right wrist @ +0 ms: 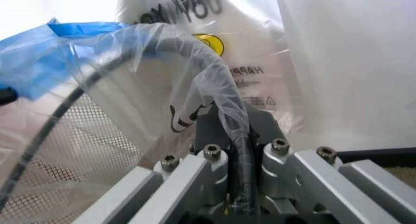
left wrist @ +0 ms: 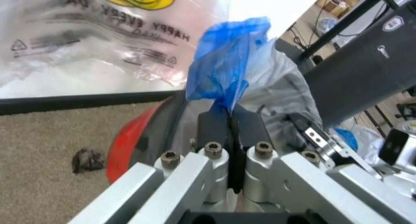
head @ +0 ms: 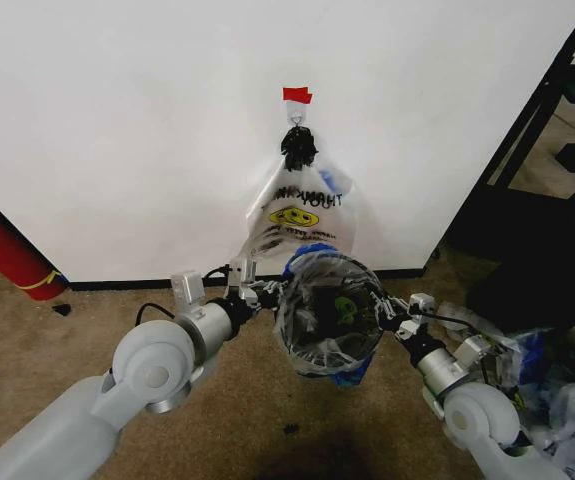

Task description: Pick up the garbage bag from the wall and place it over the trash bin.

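The thin see-through garbage bag with blue printed patches (head: 319,268) is already stretched over the mouth of the small round dark translucent trash bin (head: 329,318), which stands on the brown carpet (head: 87,320) just in front of the plain white wall with its black baseboard (head: 117,120). The film looks taut because it is being pulled from opposite sides. The left gripper (head: 250,290) sits at the bin's left edge with its fingers pressed tight on a bunched blue fold of the bag; the right gripper (head: 397,318) sits at the right edge, closed over plastic and the bin's black rim together. I'd say that grip keeps the opening wide so the bag seats around the rim. Behind the bin, a clear bag printed with a yellow smiley (head: 295,215) hangs from a small hook under a red tape strip (head: 297,95). A long red cylinder (head: 7,245) leans against the wall, well off to the left.
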